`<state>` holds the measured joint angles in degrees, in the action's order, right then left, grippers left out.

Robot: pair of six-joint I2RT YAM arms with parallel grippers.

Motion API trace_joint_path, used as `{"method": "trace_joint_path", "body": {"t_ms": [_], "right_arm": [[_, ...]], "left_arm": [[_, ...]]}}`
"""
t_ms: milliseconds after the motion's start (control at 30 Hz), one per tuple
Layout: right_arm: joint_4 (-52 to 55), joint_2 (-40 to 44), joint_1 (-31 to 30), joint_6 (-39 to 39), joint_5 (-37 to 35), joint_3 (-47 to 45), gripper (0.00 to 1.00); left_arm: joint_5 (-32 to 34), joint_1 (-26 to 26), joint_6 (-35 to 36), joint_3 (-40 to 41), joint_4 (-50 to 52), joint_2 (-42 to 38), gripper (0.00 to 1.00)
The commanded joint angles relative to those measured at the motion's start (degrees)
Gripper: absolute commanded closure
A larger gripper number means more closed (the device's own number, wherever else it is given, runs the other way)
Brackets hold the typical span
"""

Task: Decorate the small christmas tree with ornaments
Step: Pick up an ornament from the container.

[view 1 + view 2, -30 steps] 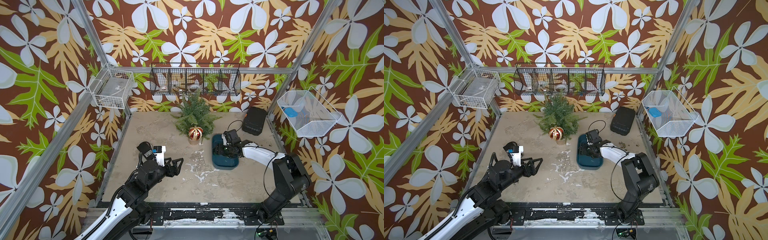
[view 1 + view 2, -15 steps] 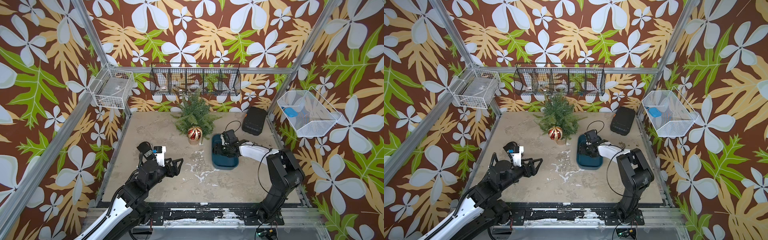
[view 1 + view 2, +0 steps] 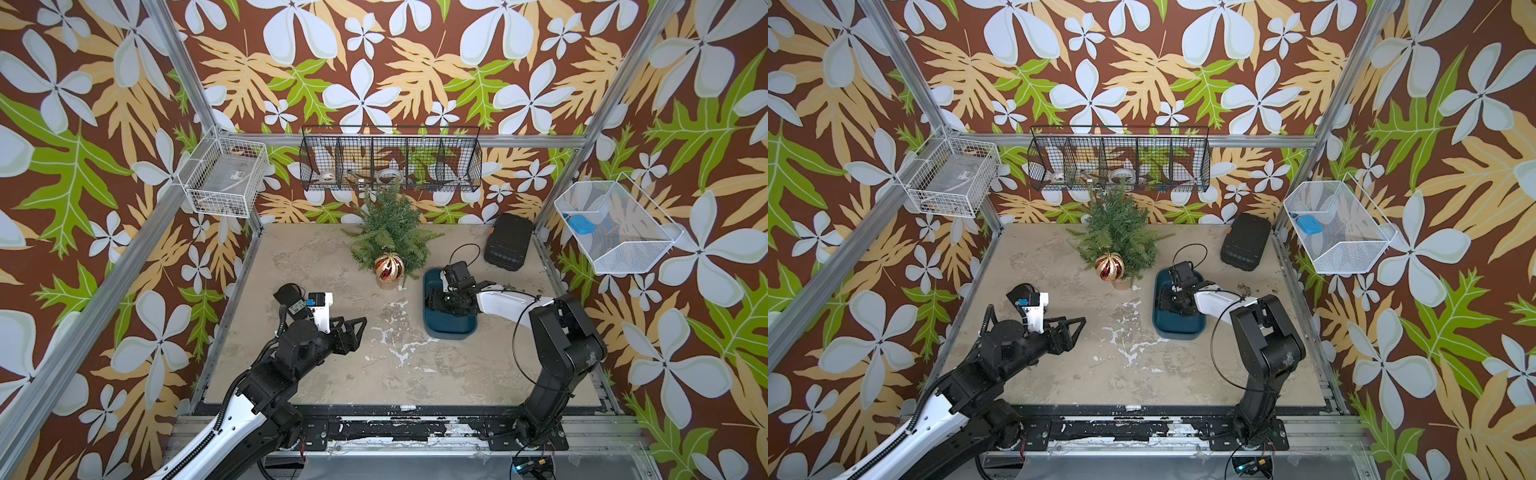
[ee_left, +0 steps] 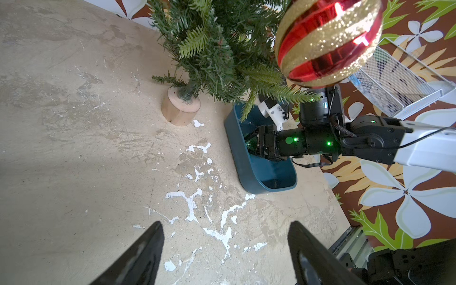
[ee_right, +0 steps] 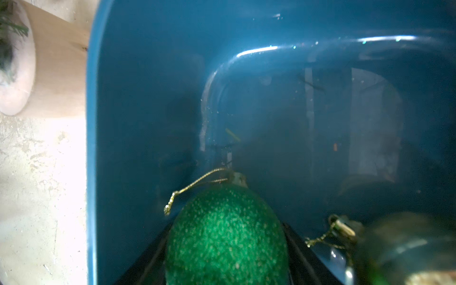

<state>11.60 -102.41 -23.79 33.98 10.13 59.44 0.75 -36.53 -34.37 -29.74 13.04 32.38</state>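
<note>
Walls: brown wallpaper (image 3: 374, 62), white flowers, tan and green leaves, on three sides. Aluminium frame posts (image 3: 181, 66) at back corners. Worktop (image 3: 316, 257) beige, mottled, white scuffs (image 3: 399, 332) near middle. White wire basket (image 3: 216, 205) on left wall; black compartmented wire basket (image 3: 457, 166) on back wall; white mesh basket (image 3: 631, 255) on right wall. Black base rail (image 3: 395, 432) along front edge. Light even, shadows soft.
</note>
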Motion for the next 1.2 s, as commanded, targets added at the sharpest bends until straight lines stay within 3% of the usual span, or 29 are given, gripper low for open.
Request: {"method": "trace_joint_path", "body": {"t_ms": [0,733,1167], "right_arm": [[-0.88,1.19,-0.05,-0.63,-0.29,-0.11,0.34],[2.44,13.52,0.05,-3.17,-0.55,-1.08,0.38],[8.27,30.15,0.24,-6.08,3.9,1.14,0.39]], "left_arm": [[-0.64,0.02,-0.36,-0.52,-1.65,0.16,0.19],[-1.54,-0.01,0.48,-2.04,-3.98,3.37,0.19],[-1.98,0.09,2.76,-8.52,-4.51,6.34,0.19]]}}
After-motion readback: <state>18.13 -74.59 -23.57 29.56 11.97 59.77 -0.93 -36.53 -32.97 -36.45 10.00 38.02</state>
